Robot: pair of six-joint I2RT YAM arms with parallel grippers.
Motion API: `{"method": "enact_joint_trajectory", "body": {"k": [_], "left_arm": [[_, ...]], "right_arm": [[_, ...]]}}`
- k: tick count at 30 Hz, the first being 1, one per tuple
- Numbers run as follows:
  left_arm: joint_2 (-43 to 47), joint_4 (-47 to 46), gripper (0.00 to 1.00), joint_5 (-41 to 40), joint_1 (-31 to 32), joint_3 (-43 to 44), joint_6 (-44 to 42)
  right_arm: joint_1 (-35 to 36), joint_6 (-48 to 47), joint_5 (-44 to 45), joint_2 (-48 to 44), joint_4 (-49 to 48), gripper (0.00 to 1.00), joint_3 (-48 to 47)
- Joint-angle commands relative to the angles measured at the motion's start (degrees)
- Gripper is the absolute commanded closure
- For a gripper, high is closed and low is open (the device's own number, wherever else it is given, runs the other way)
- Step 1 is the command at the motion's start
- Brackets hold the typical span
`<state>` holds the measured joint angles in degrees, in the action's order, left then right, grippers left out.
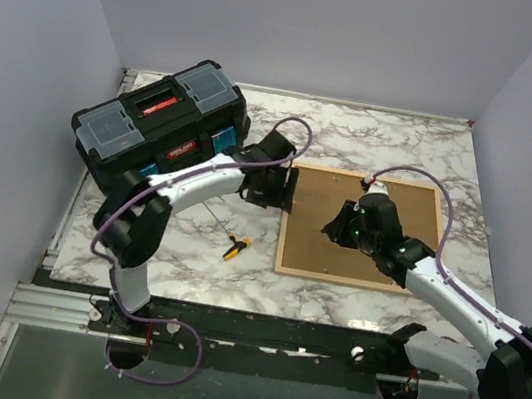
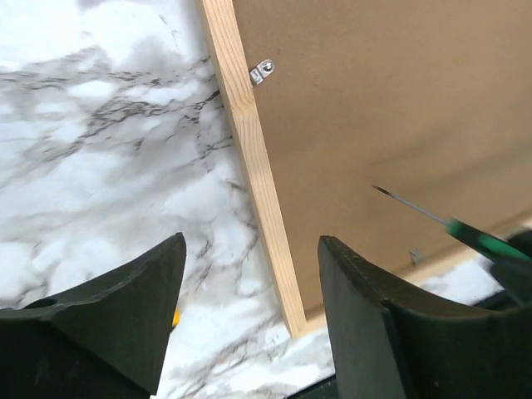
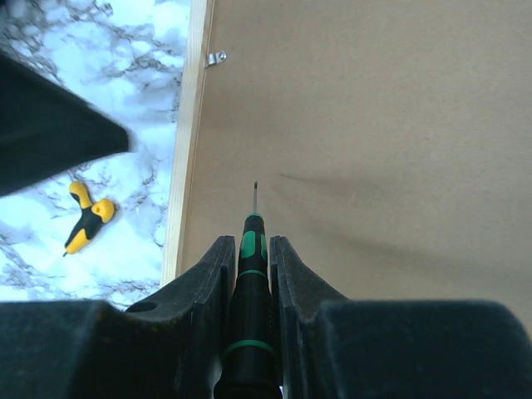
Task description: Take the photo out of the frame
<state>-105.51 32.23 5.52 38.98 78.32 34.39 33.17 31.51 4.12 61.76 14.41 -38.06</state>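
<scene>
Well left of the frame (image 1: 335,277): black toolbox (image 1: 160,132) with red trim, lid down, on the marble table (image 1: 184,268). Just left of the frame's near corner: small yellow-and-black tool (image 1: 236,247), lying flat on the marble. At the frame's left rail: left fingers (image 2: 125,324) spread wide and empty, straddling the light wood from above; cannot tell whether touching. Frame itself: lies flat on the table, back up, brown backing board (image 1: 411,207) filling it, small metal clip (image 2: 261,72) beside the left rail; photo hidden from view. Over the middle of the frame: right fingers (image 3: 216,283) pinching a green-and-black screwdriver (image 3: 249,332), thin tip above the board, pointing toward the left rail.
</scene>
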Motion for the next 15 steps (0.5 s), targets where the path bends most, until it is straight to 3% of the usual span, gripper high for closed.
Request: {"method": "enact_joint_trajectory", "body": {"k": [1, 6, 11, 15], "left_arm": [[15.7, 0.5, 0.29, 4.4, -3.1, -2.9, -5.8], [28.4, 1.4, 0.21, 5.0, -7.6, -1.9, -11.5], [34.8, -0.9, 0.17, 3.4, -10.7, -1.0, -16.1], [39.3, -8.2, 0.17, 0.8, -11.1, -7.3, -17.0]], "right_arm": [[2.7, 1.3, 4.6, 5.3, -6.2, 0.99, -3.0], [2.7, 1.6, 6.8, 13.1, -7.5, 0.99, -9.1], [2.8, 0.6, 8.0, 20.4, -9.6, 0.99, -14.3], [2.8, 0.7, 7.6, 26.2, -8.9, 0.99, -18.7]]}}
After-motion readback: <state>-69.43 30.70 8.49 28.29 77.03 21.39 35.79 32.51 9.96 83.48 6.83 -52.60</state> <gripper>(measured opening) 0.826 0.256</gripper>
